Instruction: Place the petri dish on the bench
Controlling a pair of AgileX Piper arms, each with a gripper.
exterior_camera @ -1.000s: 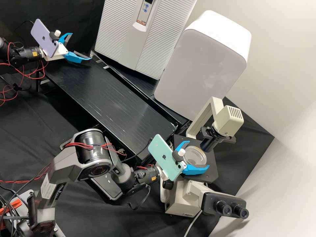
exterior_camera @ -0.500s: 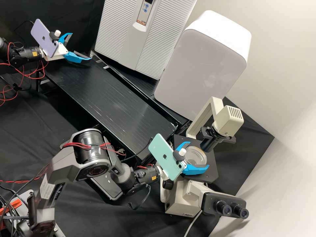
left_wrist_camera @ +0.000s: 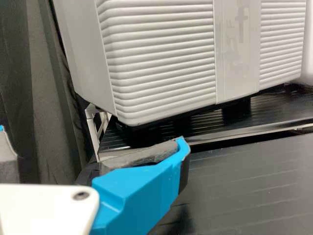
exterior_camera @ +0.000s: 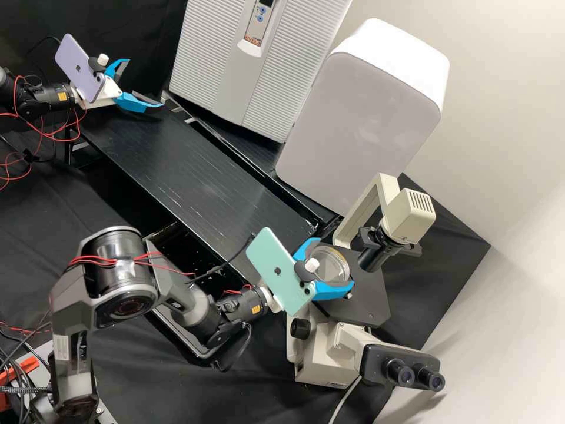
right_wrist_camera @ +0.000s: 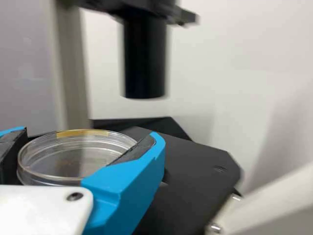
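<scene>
- Since the earlier frames, the right gripper (exterior_camera: 336,262) and the petri dish (exterior_camera: 333,268) have moved together away from the condenser tube (exterior_camera: 378,257), towards the arm's base.
- The right gripper is closed on the dish, a blue finger against either side.
- The dish is round, so it has no long axis; its open face points up, and a yellowish strip (right_wrist_camera: 82,132) on its rim faces away from the gripper's mount.
- In the high view, the dish overlaps the edge of the black microscope stage (exterior_camera: 371,300) nearest the arm; its height above the stage I cannot tell.
- A gap separates dish and condenser tube; the bench (exterior_camera: 194,176) has its near end beside the stage.
- The left gripper (exterior_camera: 145,83), fingers spread, is at the bench's far end, near the ribbed cabinet (exterior_camera: 206,70).
</scene>
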